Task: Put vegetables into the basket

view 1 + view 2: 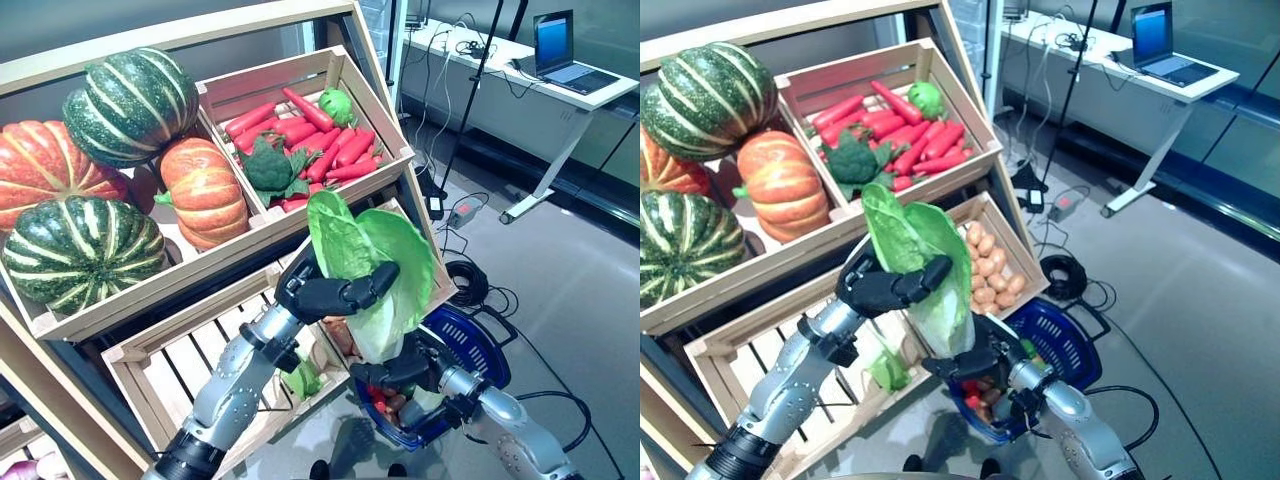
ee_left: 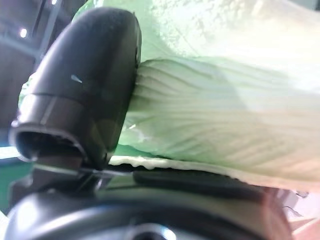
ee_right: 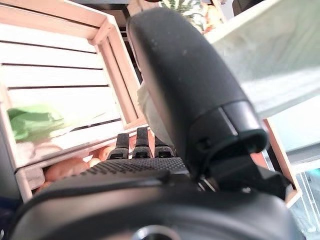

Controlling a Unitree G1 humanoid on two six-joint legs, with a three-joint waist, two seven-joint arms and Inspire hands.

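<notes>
My left hand (image 1: 330, 293) is shut on a large green leafy cabbage (image 1: 385, 270) and holds it upright in front of the wooden stand, above the blue basket (image 1: 478, 340). Its thumb (image 2: 85, 85) presses on the cabbage's ribbed leaves (image 2: 215, 115) in the left wrist view. My right hand (image 1: 400, 372) is open just under the cabbage's white base, over the basket's left rim. In the right wrist view its thumb (image 3: 190, 90) stands beside the pale base (image 3: 270, 65). Red and orange vegetables (image 1: 385, 402) lie in the basket.
The wooden stand (image 1: 300, 225) with its slanted crates rises close behind and to the left of the basket. A white table with a laptop (image 1: 560, 60) stands at the back right. Cables and a power block (image 1: 462, 212) lie on the floor beyond the basket.
</notes>
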